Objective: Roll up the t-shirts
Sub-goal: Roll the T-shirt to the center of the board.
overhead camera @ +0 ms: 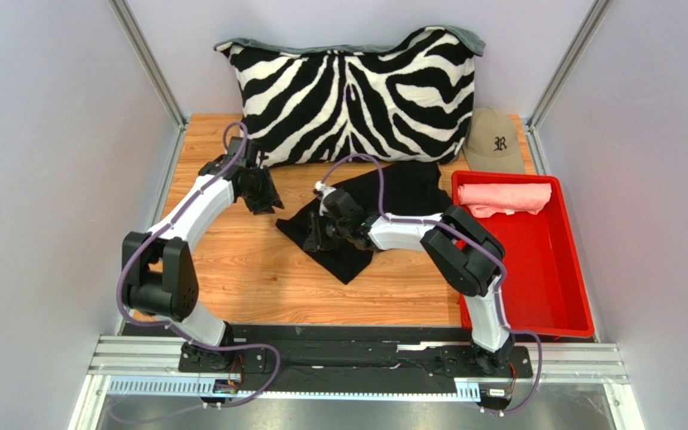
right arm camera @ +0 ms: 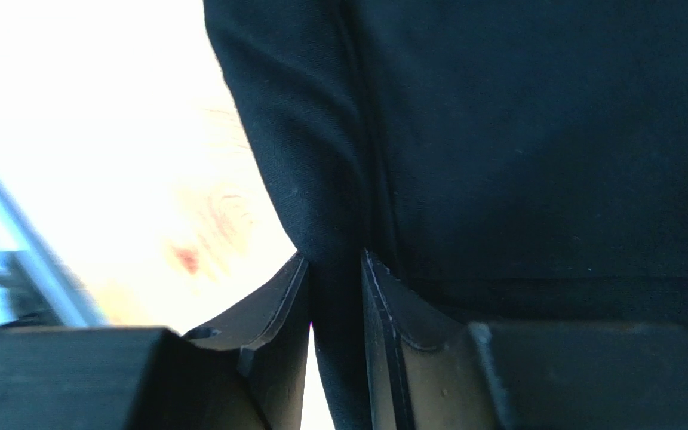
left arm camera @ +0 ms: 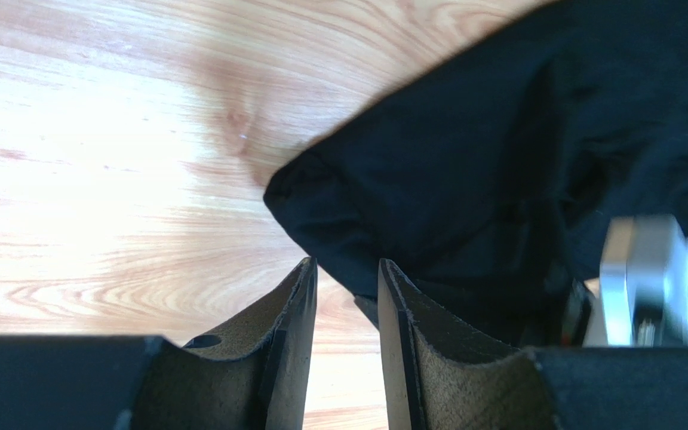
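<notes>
Hemming the black t-shirt (overhead camera: 410,186) are a zebra pillow (overhead camera: 352,94) and red tray (overhead camera: 536,278).

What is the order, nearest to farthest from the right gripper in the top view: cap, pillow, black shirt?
1. The black shirt, directly under the right gripper.
2. The pillow, behind it at the back.
3. The cap, far back right.

Black t-shirt (overhead camera: 415,184); salmon-pink t-shirt (overhead camera: 505,197); red tray (overhead camera: 545,278); zebra-striped pillow (overhead camera: 348,98); tan cap (overhead camera: 491,141).
</notes>
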You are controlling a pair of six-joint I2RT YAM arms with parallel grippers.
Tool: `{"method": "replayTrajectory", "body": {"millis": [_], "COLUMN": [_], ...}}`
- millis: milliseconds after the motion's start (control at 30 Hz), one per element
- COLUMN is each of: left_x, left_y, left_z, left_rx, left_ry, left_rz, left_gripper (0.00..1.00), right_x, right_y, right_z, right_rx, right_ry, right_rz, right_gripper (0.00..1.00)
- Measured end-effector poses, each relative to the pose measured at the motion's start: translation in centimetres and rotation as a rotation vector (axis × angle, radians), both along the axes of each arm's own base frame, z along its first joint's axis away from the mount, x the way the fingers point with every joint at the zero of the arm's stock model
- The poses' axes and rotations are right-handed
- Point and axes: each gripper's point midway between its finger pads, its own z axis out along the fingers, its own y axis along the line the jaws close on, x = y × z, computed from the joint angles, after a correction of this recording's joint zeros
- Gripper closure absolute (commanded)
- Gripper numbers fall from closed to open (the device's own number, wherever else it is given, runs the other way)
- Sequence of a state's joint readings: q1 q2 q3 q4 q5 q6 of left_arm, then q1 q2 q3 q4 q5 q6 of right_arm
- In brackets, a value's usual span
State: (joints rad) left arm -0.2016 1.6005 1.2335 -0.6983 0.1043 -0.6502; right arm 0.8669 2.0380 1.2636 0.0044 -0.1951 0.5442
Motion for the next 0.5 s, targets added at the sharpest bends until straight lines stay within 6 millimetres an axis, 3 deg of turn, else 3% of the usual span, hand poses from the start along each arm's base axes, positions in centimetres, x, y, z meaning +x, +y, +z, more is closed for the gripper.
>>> {"method": "replayTrajectory", "body": {"millis": [100, 333, 500], "left_x": [-0.9, -3.8, -4.1], "left_y": [-0.4, -1.8, -2.7], "left_z": [0.4, -3.5, -4.4], "left_rx": [-0.042, -0.148, -0.212], "left_ry": [-0.027, 0.054, 0.058], "left_rz": [-0.004, 0.004, 0.015], "left_gripper": [0.6, 0.6, 0.6], "right_x": [0.2, 0.0, 0.1], "right_y": [-0.6, -2.1, -2.6], "right_z": [0.0, -0.2, -0.2], "right_rx": [0.114, 0.282, 0.351], "right_ry": [0.104, 0.281, 0.352], "right_rz": [-0.052, -0.17, -0.244], "right_gripper": [0.71, 0.71, 0.72]}}
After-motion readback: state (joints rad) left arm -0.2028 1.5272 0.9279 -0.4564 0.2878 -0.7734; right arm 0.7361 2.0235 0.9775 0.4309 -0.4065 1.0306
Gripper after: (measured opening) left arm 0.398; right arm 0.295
